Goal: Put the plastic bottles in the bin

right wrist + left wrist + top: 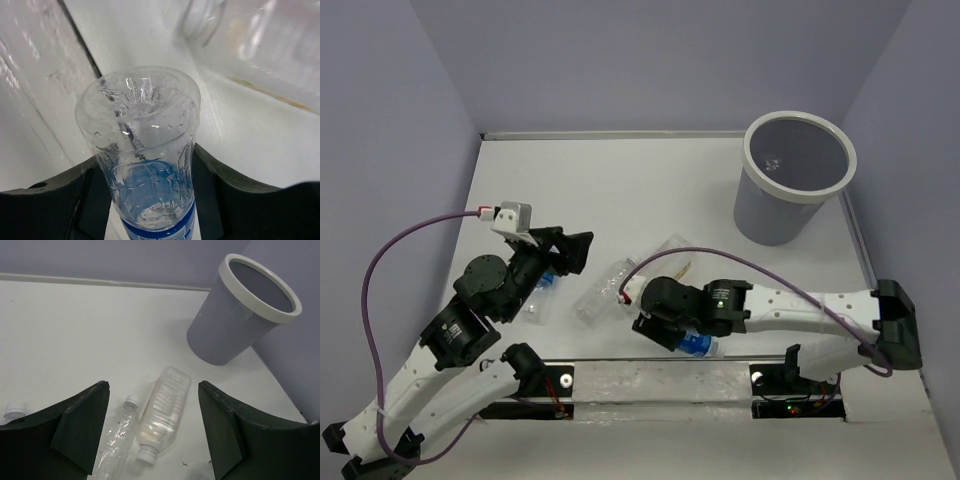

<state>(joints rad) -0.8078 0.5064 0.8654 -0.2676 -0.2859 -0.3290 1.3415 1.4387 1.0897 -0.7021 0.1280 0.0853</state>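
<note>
The right gripper is clamped around a blue-labelled bottle, low near the front edge of the table. Just beyond it the wide bottle lies on its side, with a bare small bottle beside it. The left gripper hovers to the left of these two, fingers spread wide and holding nothing. The bin stands upright at the far right, well apart.

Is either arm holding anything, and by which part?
The right gripper grips a small clear plastic bottle with a blue label around its body near the label; the left gripper is open and empty.
</note>
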